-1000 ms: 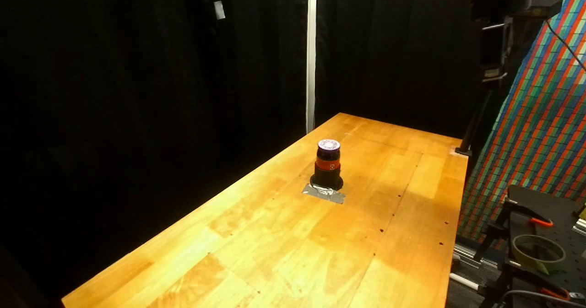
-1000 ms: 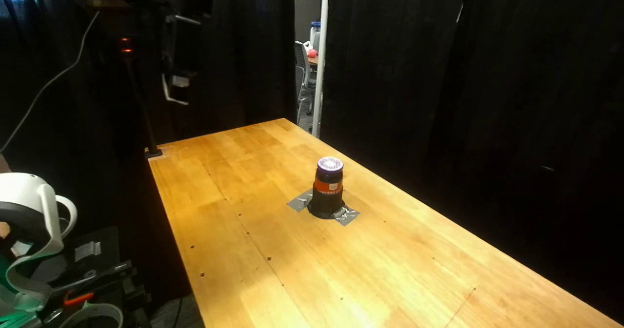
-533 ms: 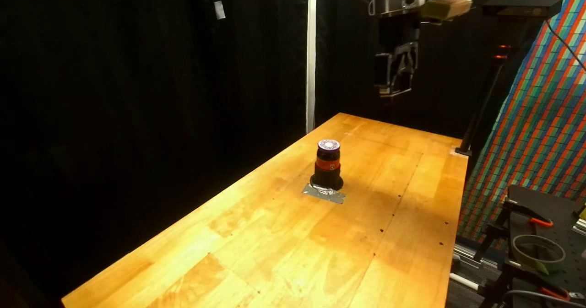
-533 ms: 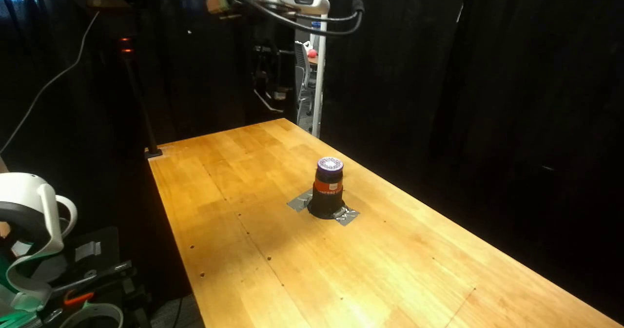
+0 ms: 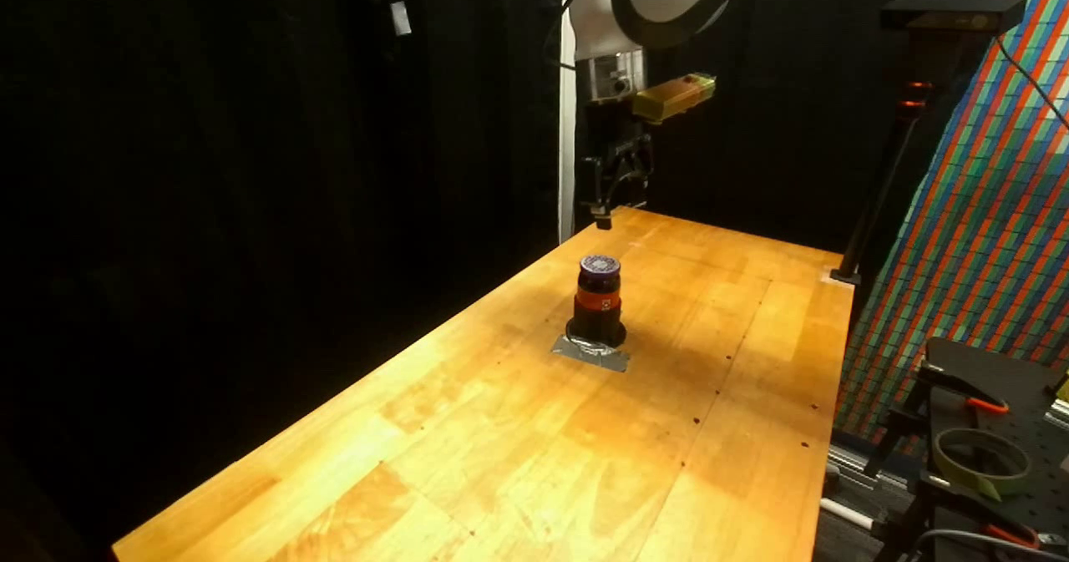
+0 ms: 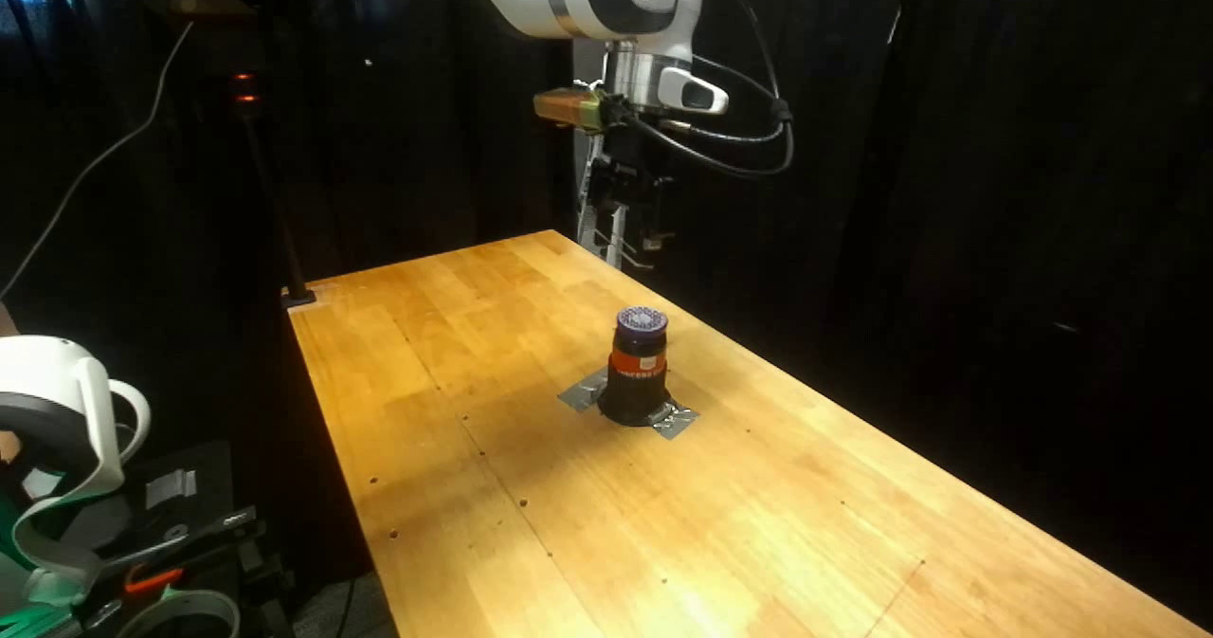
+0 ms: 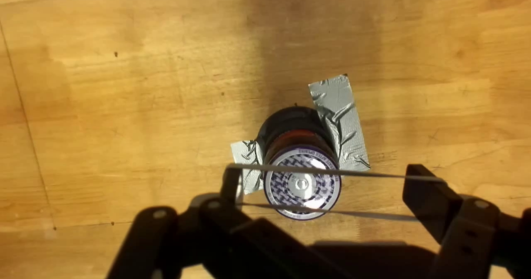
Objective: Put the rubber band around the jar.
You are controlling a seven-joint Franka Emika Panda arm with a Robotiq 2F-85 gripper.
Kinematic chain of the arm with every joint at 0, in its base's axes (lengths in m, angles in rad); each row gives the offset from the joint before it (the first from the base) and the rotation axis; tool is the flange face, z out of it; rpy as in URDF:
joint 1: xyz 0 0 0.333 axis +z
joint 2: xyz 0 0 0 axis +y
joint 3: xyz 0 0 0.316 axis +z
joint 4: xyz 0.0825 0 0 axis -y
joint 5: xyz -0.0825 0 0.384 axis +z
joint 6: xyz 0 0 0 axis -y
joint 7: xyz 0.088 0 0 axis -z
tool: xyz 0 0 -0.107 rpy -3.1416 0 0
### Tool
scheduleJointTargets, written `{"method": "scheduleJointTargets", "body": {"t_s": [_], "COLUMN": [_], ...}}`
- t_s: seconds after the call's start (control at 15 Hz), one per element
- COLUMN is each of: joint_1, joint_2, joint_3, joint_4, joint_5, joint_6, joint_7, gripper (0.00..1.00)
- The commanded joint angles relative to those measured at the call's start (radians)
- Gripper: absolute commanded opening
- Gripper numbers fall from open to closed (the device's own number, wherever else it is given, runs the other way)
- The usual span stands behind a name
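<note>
The jar (image 5: 599, 300) stands upright in a black holder (image 6: 633, 399) taped to the wooden table; it has a dark body, an orange label and a purple-white patterned lid. My gripper (image 5: 622, 211) is above the jar and apart from it in both exterior views (image 6: 633, 245). In the wrist view the gripper (image 7: 330, 192) is open, its fingers wide apart. The pale rubber band (image 7: 298, 170) is stretched around both fingertips as two strands. Both strands cross in front of the jar's lid (image 7: 302, 192), which appears between the fingers, nearer the left one.
Silver tape (image 7: 346, 134) holds the holder to the table (image 5: 501, 445). A thin black stand (image 6: 270, 202) with a camera rises at the far table corner. A dark side cart (image 5: 1002, 412) with a tape roll (image 5: 981, 462) stands beside the table. Dark curtains hang behind.
The arm has swung in over the table toward the jar and come lower. The gripper now hangs above the jar. The jar and its holder have not moved.
</note>
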Motion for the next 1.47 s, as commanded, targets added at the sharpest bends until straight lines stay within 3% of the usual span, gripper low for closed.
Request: {"method": "scheduleJointTargets", "body": {"t_s": [0.0,0.53,0.8,1.4], "joint_1": [0.024,0.025,0.014,0.008], "joint_2": [0.186,0.391,0.429,0.429], "joint_3": [-0.037,-0.071,-0.077,-0.072], "joint_4": [0.244,0.471,0.495,0.452], "joint_5": [0.012,0.016,0.027,0.044], "joint_6": [-0.044,-0.115,-0.145,-0.093], "joint_7": [-0.061,-0.105,-0.119,-0.153], "gripper": [1.0,1.0,1.0,1.0]}}
